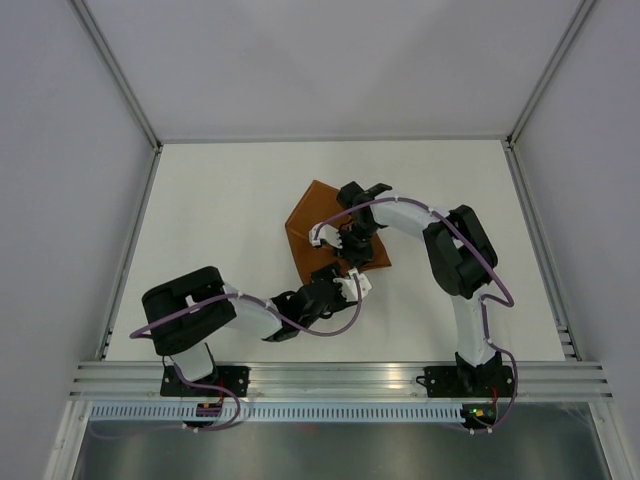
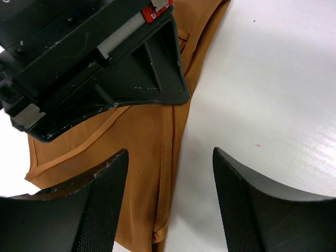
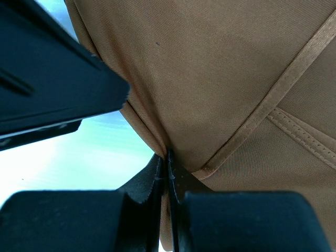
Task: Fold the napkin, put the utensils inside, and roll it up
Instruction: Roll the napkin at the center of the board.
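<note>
The rust-orange napkin (image 1: 308,215) lies folded near the table's middle, with both grippers over its near part. My right gripper (image 1: 338,240) is shut on a pinched fold of the napkin (image 3: 220,68); the cloth runs into the thin slit between its jaws (image 3: 168,168). My left gripper (image 1: 350,285) stands open at the napkin's near edge. In the left wrist view a hemmed edge of the napkin (image 2: 142,152) lies between the wide-apart fingers (image 2: 170,202), which touch nothing. No utensils are in view.
The right gripper's black body (image 2: 100,63) hangs just beyond my left fingers. Part of the left arm (image 3: 47,89) fills the upper left of the right wrist view. White tabletop (image 1: 220,220) surrounds the cloth, bounded by metal rails (image 1: 340,375).
</note>
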{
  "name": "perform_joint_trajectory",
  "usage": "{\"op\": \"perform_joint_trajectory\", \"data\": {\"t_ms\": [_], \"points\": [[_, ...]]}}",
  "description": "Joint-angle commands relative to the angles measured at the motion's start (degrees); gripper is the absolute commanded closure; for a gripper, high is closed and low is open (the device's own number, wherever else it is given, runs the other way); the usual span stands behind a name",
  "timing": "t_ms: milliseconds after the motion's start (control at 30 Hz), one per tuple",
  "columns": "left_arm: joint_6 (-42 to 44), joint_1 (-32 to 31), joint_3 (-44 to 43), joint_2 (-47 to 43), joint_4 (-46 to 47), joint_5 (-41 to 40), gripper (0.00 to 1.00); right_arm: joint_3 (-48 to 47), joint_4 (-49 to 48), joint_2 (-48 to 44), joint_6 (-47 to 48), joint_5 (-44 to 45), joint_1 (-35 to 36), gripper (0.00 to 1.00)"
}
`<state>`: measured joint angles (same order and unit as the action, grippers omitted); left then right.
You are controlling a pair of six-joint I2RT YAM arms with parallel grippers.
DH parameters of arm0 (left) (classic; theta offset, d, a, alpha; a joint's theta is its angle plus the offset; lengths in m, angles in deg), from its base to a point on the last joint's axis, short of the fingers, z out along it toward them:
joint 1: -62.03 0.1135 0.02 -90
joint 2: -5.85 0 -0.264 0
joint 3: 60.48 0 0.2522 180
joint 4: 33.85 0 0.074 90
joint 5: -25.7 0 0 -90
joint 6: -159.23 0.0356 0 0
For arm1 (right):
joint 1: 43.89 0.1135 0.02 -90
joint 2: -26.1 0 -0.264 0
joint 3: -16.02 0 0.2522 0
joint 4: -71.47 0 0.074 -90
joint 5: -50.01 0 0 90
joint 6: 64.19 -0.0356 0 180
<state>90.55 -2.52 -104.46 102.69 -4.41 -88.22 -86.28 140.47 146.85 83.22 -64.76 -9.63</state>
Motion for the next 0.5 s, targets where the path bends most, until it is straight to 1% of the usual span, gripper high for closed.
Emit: {"op": "perform_joint_trajectory", "data": {"t_ms": [0, 133, 200, 267, 333, 467], "points": [[5.0, 1.4, -1.7, -0.2, 0.4, 7.1, 0.30, 2.1, 2.4, 5.0, 2.3, -1.5, -0.1, 0.89], [5.2, 3.2, -3.7, 0.1, -4.3, 10.5, 0.30, 0.6, 5.1, 6.6, 3.9, -3.1, -1.1, 0.92], [3.9, 4.5, -5.1, 0.1, -6.3, 13.7, 0.30, -0.1, 6.5, 7.0, 4.5, -3.8, -1.8, 0.92], [4.2, 5.1, -6.3, 1.5, -8.5, 14.2, 0.32, -0.7, 8.1, 7.1, 5.3, -4.8, -2.6, 0.92], [4.3, 5.9, -6.6, 2.2, -8.1, 14.5, 0.34, -1.4, 9.1, 7.3, 6.4, -5.8, -3.1, 0.94], [3.0, 6.9, -8.1, 3.2, -10.3, 16.3, 0.38, -1.8, 10.8, 7.6, 7.5, -6.6, -3.8, 0.94]]}}
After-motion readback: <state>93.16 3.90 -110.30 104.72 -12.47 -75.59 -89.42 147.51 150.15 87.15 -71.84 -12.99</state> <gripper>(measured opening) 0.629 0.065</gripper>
